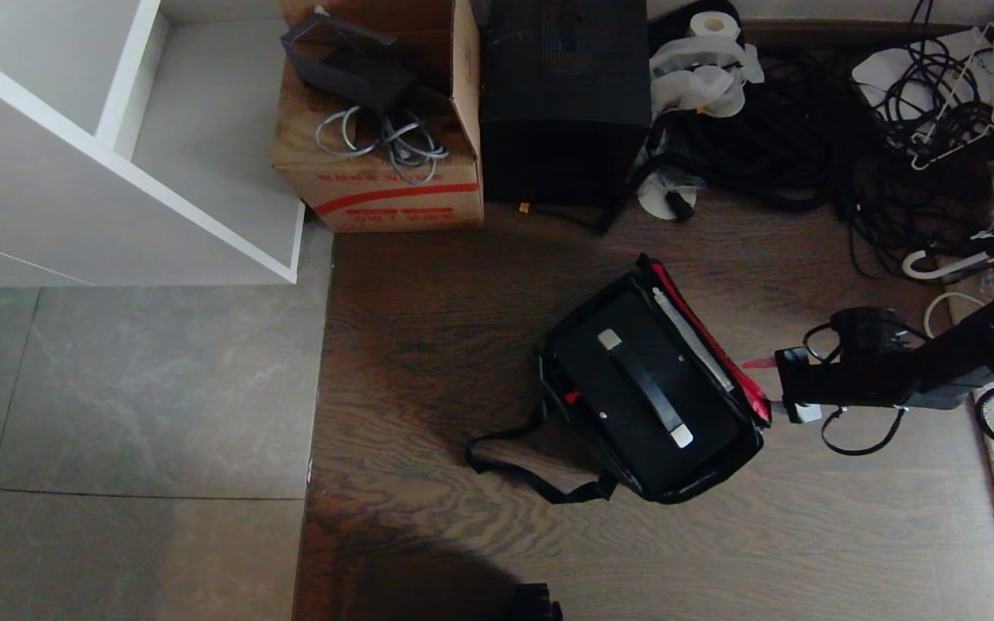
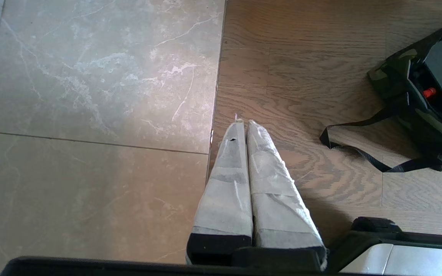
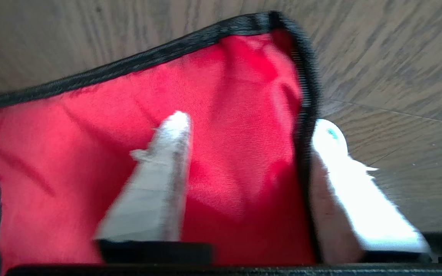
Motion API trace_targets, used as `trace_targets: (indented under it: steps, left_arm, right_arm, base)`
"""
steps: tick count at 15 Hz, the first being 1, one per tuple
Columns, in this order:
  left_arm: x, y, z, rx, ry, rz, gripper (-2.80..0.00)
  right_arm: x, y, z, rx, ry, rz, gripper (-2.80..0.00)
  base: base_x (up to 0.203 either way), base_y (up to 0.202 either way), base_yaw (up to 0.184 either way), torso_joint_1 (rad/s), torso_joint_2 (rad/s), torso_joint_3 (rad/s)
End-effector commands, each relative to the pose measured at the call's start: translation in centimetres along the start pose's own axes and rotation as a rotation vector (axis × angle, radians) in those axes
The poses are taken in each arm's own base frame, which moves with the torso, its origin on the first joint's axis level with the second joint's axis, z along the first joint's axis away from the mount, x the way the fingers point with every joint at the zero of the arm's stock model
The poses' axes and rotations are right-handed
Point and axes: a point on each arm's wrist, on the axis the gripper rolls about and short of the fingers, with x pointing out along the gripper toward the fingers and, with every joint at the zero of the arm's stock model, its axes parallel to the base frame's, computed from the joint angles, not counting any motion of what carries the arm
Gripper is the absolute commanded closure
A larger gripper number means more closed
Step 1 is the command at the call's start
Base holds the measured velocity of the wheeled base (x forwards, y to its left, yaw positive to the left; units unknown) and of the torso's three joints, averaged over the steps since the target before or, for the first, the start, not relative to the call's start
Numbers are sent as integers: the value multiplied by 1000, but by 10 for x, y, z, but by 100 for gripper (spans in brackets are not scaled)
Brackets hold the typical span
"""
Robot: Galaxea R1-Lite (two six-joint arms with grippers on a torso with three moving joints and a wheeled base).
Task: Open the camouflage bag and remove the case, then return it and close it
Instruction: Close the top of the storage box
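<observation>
Woven red cloth lid lining (image 3: 225,126) on the camouflage bag (image 2: 405,96), matt black case (image 1: 644,388), grained wood floor (image 1: 428,345)

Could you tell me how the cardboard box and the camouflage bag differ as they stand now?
The cardboard box is stiff and brown with red print; the camouflage bag is soft and dark, and its lid is lined in red. The box holds loose grey cables; the bag holds a flat black case. The box stands untouched, while the right gripper straddles the edge of the bag's lid. Both stand open on the wood floor.

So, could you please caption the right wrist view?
Right gripper straddling the edge of the bag's red-lined lid over wood floor.
</observation>
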Motion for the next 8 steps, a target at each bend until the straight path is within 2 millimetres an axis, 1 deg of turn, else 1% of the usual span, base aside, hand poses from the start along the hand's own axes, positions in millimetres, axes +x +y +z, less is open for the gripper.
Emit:
trace_targets:
  steps: [1,3,4,6,8]
  left_arm:
    - [1,0,-3,-1,9,0,0]
    - [1,0,-3,-1,10,1,0]
    - [1,0,-3,-1,10,1,0]
    - [1,0,-3,-1,10,1,0]
    - [1,0,-3,-1,10,1,0]
  right_arm:
    - [2,-2,0,13,3,-8,0]
    - [-4,3,1,7,-5,1,0]
    - [-10,7,3,-4,-19,13,0]
    - [-32,25,7,-38,-51,57,0]
    - [-59,31,8,-116,-82,66,0]
  base:
    - [0,0,0,0,0,0]
    - [0,0,0,0,0,0]
    - [0,0,0,0,0,0]
    - [0,0,0,0,0,0]
    - [0,0,0,0,0,0]
